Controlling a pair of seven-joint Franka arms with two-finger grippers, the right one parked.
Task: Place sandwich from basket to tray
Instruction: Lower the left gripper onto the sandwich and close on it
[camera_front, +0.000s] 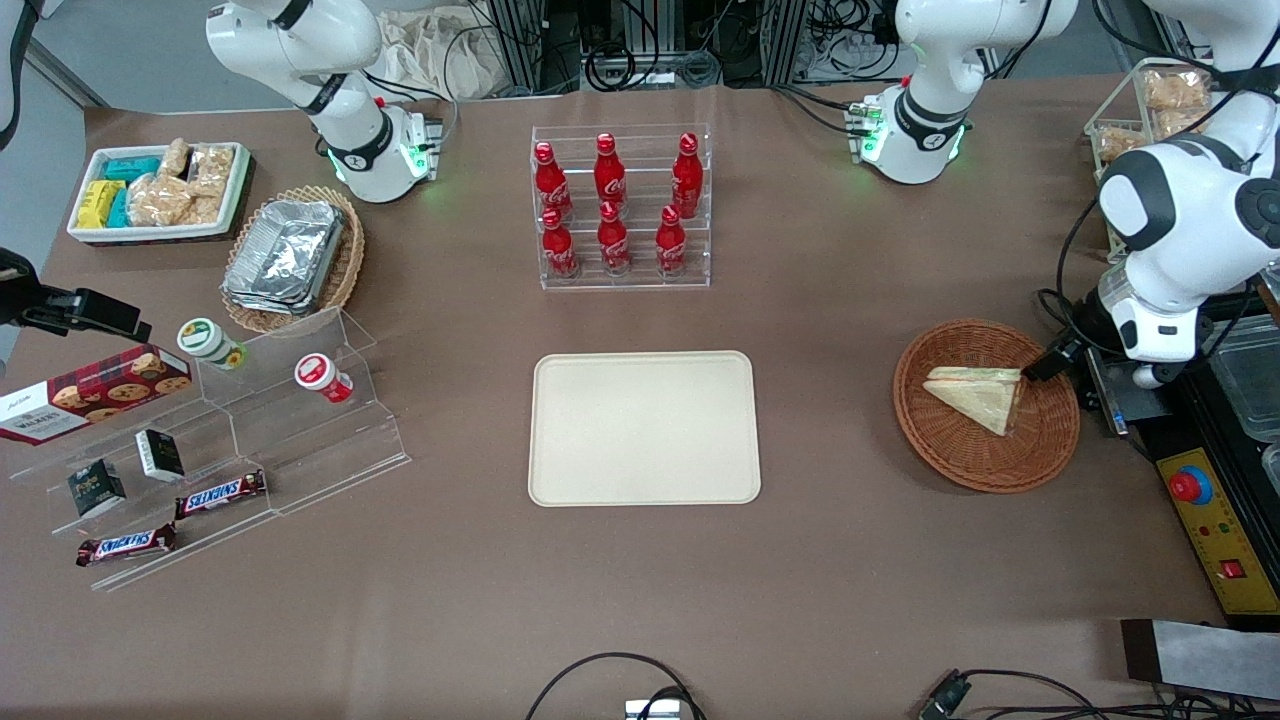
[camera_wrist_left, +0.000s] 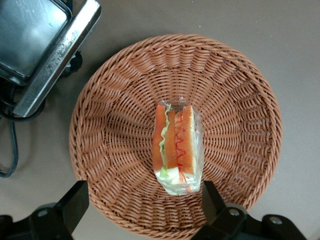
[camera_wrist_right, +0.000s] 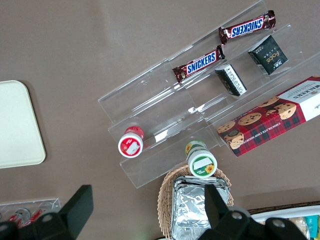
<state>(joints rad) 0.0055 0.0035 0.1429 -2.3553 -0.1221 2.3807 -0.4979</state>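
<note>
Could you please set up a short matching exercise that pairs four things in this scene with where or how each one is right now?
Things:
1. sandwich
2. tray
3. gripper
4. cola bottles

Places or states:
A. standing in a clear tiered rack
B. open, above the basket, fingers either side of the sandwich
C. bare, in the middle of the table
D. lying in the basket

Pairs: 1-D, 2-C, 3-B, 4-A
</note>
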